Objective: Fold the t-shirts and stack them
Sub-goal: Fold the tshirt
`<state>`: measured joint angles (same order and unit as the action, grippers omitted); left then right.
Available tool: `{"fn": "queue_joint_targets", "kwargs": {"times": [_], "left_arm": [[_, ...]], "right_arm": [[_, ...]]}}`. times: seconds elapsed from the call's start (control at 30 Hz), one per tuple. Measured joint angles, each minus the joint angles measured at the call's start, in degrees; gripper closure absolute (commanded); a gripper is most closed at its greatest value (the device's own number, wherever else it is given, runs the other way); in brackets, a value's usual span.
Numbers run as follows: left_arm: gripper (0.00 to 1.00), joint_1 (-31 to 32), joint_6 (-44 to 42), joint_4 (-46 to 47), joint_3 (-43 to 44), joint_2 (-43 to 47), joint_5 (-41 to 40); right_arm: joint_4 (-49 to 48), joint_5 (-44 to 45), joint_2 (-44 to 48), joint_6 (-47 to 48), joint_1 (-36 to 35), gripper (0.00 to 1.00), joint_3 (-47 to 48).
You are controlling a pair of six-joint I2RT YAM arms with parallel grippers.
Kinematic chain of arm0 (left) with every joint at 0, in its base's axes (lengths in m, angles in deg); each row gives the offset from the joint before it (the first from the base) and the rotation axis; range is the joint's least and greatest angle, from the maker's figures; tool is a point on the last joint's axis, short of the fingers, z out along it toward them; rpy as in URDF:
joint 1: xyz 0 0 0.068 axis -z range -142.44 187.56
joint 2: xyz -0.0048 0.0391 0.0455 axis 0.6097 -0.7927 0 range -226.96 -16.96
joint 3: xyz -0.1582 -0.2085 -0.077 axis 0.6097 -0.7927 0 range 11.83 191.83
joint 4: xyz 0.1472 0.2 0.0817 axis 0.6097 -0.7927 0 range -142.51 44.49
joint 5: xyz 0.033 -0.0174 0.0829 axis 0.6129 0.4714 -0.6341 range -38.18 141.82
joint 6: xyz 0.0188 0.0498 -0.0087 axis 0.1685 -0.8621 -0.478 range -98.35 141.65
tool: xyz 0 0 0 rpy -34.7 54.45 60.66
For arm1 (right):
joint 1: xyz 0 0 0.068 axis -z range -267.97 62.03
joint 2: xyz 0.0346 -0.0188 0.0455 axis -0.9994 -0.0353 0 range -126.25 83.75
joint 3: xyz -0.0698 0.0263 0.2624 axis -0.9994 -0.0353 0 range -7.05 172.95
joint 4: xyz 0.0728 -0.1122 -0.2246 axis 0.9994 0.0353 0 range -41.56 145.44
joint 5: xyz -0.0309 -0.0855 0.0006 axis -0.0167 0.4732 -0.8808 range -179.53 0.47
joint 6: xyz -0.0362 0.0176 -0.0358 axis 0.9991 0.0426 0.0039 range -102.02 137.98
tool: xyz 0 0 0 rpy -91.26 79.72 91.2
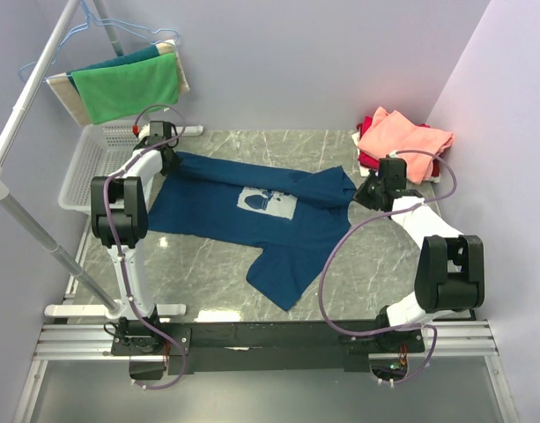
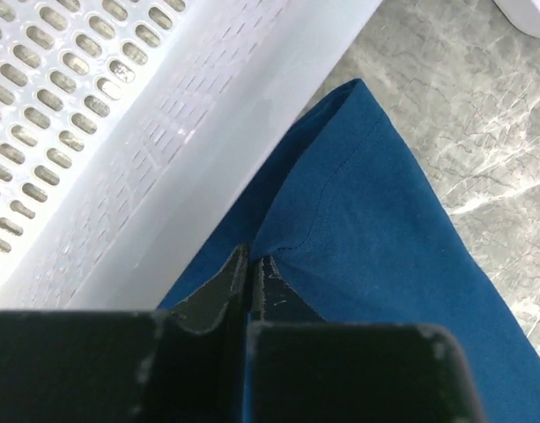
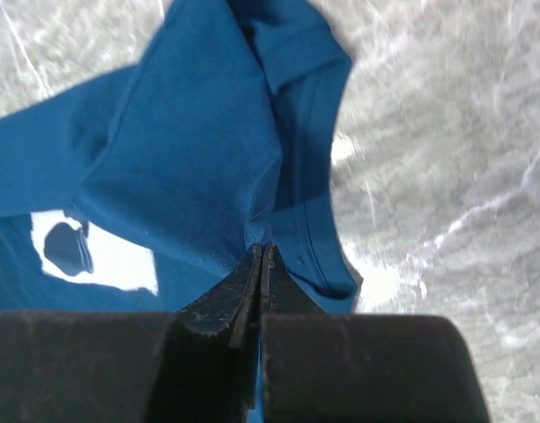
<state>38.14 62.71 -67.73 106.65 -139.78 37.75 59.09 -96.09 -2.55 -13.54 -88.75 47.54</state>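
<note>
The blue t-shirt (image 1: 243, 225) lies spread mid-table: light, soft and floppy, best taken at hems and seams. The left gripper (image 2: 250, 269) is clamped on its ten o'clock edge. The right gripper (image 3: 262, 264) is clamped on bunched cloth at three o'clock. The folded shirts (image 1: 402, 137) sit at one o'clock.

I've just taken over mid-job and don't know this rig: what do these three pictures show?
Two robot arms stand at the near edge of a grey marble-patterned table. The wide picture looks down from above and behind them; the other two come from wrist cameras. The left end effector and the right end effector are each shut on a dark blue cotton t-shirt with a pale square print, spread between them. Far right lies a folded salmon-pink t-shirt on a red t-shirt; far left, a white plastic mesh basket and a green cloth on a hanger.
</note>
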Motion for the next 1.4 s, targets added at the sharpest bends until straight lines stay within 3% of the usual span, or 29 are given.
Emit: {"fn": "queue_joint_targets", "kwargs": {"times": [0.03, 0.07, 0.1, 0.17, 0.2, 0.23, 0.37, 0.57, 0.73, 0.93, 1.4], "left_arm": [[0.62, 0.02, 0.04, -0.11, 0.02, 0.00, 0.00], [0.36, 0.02, -0.17, -0.17, 0.04, 0.00, 0.04], [0.26, 0.15, -0.15, -0.33, 0.24, 0.00, 0.17], [0.11, 1.05, 0.11, -0.15, 1.07, 0.00, 0.61], [0.08, 1.57, 0.00, -0.20, 1.42, 0.00, 0.55], [0.04, 1.97, 0.09, -0.13, 1.57, 0.00, 0.42], [0.02, 2.38, 0.09, -0.09, 1.57, 0.04, -0.35], [0.02, 2.84, -1.18, 0.57, 0.28, 0.70, 0.11], [0.01, 4.11, -3.23, 0.46, -0.28, 0.74, 1.40], [0.01, 5.22, -4.63, -0.50, -0.33, 0.09, 2.21], [0.01, 6.56, -8.11, -0.92, -3.32, 0.00, 4.44]], "right_arm": [[0.13, -0.13, 0.00, -0.13, 0.00, 1.00, -0.35], [0.50, -0.24, -0.02, -0.17, 0.00, 1.00, -0.59], [0.98, -0.39, -0.13, -0.24, 0.00, 0.82, -0.61], [1.51, -0.57, -0.37, -0.68, 0.00, 0.66, -0.61], [1.95, -0.55, -0.55, -0.72, 0.00, 0.54, -0.59], [2.43, -0.39, -0.68, -0.76, 0.00, 0.49, -0.59], [3.87, 1.25, -0.72, -1.03, -0.50, 0.50, -0.59], [5.57, 4.63, -0.39, 0.04, -4.02, 0.60, 0.20], [6.67, 6.19, -1.40, 0.98, -10.32, 0.62, 2.95], [7.56, 5.40, -9.35, 0.94, -17.16, 0.63, 8.33], [15.19, 2.93, -15.23, 2.49, -27.26, 0.65, 9.27]]}}
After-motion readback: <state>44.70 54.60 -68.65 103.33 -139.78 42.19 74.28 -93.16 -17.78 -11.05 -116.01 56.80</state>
